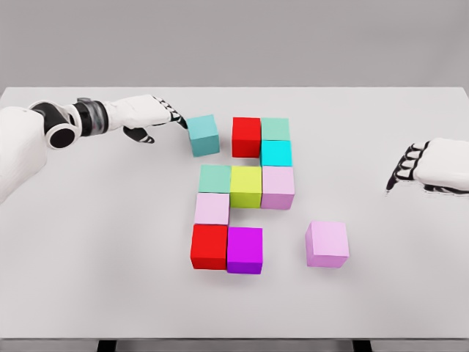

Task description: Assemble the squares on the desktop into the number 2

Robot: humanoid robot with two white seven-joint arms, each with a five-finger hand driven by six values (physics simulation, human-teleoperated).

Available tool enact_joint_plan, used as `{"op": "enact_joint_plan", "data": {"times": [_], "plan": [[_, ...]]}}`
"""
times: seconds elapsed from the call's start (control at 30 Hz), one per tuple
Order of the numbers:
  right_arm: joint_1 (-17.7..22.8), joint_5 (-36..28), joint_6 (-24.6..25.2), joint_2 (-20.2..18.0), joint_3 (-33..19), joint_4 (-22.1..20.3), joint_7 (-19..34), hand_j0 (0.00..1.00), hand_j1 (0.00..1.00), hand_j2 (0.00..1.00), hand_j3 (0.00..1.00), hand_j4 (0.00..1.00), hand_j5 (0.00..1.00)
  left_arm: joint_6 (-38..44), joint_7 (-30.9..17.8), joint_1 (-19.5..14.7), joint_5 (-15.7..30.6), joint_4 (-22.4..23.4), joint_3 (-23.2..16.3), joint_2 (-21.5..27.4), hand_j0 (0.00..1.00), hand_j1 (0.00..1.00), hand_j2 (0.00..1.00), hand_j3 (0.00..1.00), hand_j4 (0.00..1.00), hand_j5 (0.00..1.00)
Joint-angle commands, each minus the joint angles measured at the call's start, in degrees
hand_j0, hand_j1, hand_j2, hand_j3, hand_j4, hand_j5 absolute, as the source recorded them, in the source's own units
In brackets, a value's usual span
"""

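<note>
Coloured cubes lie on the white table (88,279). A teal cube (203,135) sits at the upper left, slightly turned, apart from the red cube (247,136). My left hand (165,116) reaches in from the left; its fingertips touch the teal cube's left side, fingers extended, holding nothing. Beside the red cube stand a mint cube (275,129) and a cyan cube (276,153). Below run a mint-green cube (215,179), a yellow-green cube (246,186) and a pink cube (278,187). A pale pink cube (212,209), a red cube (209,246) and a magenta cube (245,250) follow.
A lone pink cube (327,243) stands apart at the lower right. My right hand (407,170) rests on the table at the right edge, fingers relaxed. The table's front edge runs along the bottom of the view.
</note>
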Motion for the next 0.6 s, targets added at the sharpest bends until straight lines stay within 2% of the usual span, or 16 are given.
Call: {"op": "enact_joint_plan", "data": {"times": [0.0,0.03,0.1,0.27,0.37,0.57], "plan": [[-1.1,-0.1,0.1,-2.9,10.0,-1.0,-1.0,0.68,0.68,0.68,0.68,0.68,0.68,0.1,0.0,0.0,0.3,0.1,0.2,-0.6,0.8,0.8,0.8,0.8,0.8,0.8],[-5.4,0.1,0.1,-3.5,14.9,-1.0,-2.0,0.68,0.68,0.68,0.68,0.68,0.68,0.1,0.0,0.0,0.3,0.1,0.3,-0.7,0.8,0.8,0.8,0.8,0.8,0.8],[-10.0,0.4,0.1,-3.8,20.6,-1.0,-2.3,0.68,0.68,0.68,0.68,0.68,0.68,0.1,0.0,0.0,0.3,0.1,0.3,-0.8,0.8,0.8,0.8,0.8,0.8,0.8],[-14.6,2.2,0.1,-2.0,28.6,-1.3,-2.4,0.66,0.66,0.66,0.66,0.66,0.66,0.1,0.0,0.0,0.3,0.1,0.3,-1.0,0.8,0.8,0.8,0.8,0.8,0.8],[-15.2,3.2,0.1,-1.0,31.0,-1.9,-2.4,0.64,0.64,0.64,0.64,0.64,0.64,0.1,0.0,0.0,0.3,0.1,0.3,-1.1,0.8,0.8,0.8,0.8,0.8,0.8],[-15.2,3.1,0.1,0.9,31.0,-1.9,-2.4,0.64,0.64,0.64,0.64,0.64,0.64,0.1,0.0,-0.1,0.3,0.2,0.4,-1.2,0.8,0.8,0.8,0.8,0.8,0.8]]}}
